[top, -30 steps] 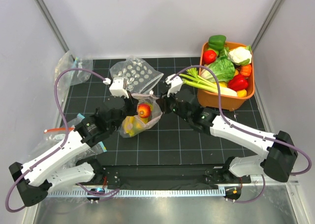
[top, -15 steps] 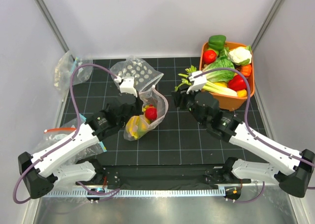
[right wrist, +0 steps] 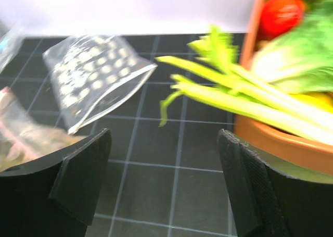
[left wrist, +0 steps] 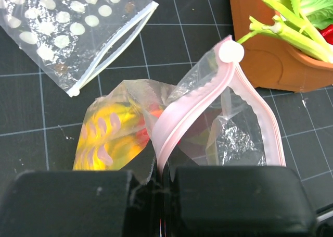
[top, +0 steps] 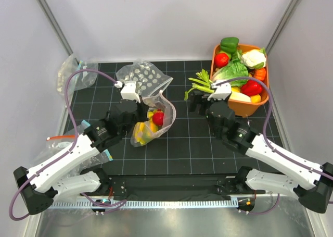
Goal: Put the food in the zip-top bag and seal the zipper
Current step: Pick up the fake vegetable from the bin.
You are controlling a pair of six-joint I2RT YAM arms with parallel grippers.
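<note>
A: Left gripper (left wrist: 158, 174), what is it doing?
B: Pinching tight on the zipper (left wrist: 192, 109), holding the zip-top bag (left wrist: 229, 143) mouth-up at mid-mat. The banana bunch (left wrist: 106, 135) and red fruit (top: 158, 118) are sitting inside.
A: Right gripper (right wrist: 165, 164)?
B: Gaping wide and carrying nothing, hovering just beside the orange bin (top: 244, 109).
A: And the lettuce (top: 232, 72)?
B: Lying in the bin, ahead and right of that gripper, behind celery (right wrist: 234, 91) that is jutting over the rim. The right arm is sitting far nearer, so I'm expecting a reach over the stalks.

Pink, yellow and red on black!
Clear bag (left wrist: 229, 143) flashes a pale pink zipper (left wrist: 193, 111); yellow banana (left wrist: 106, 135) and red fruit (top: 158, 118) glow inside. Black white-gridded mat (left wrist: 31, 112), orange tub (left wrist: 268, 57), green celery (right wrist: 234, 99).
</note>
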